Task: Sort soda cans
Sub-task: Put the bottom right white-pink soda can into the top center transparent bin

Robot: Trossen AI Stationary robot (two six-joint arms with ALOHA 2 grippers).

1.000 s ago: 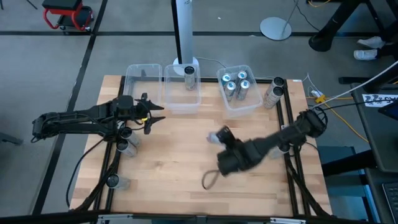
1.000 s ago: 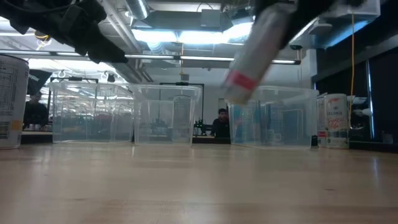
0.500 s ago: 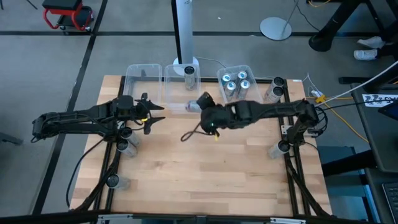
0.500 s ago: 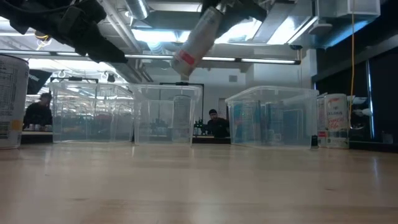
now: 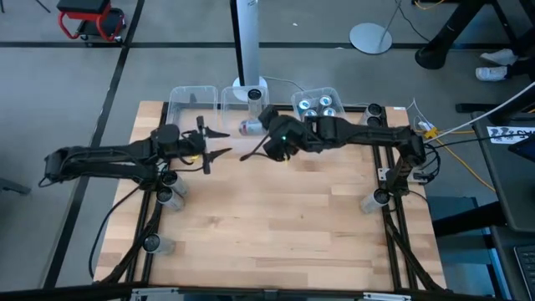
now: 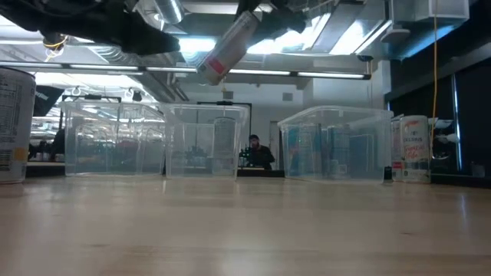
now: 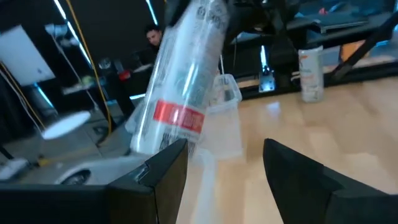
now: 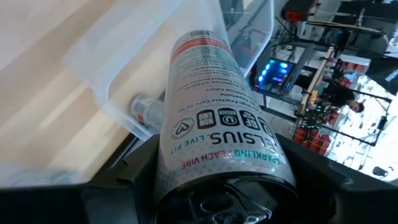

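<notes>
Wooden table [image 5: 276, 226] is being worked beneath bright ceiling lights. One slim soda can [image 6: 227, 47] is being held aloft in the right claw [image 5: 261, 127], long axis tilted, over the middle clear bin [image 5: 244, 125]. Left claw [image 5: 211, 144], fingers parted and empty, is being kept just beside it, nearer than any other.

You have bare desk [image 5: 276, 226] in the middle and front, clear bins [image 5: 244, 125] lining the back edge, loose cans [image 5: 171, 197] standing along both side rails.
</notes>
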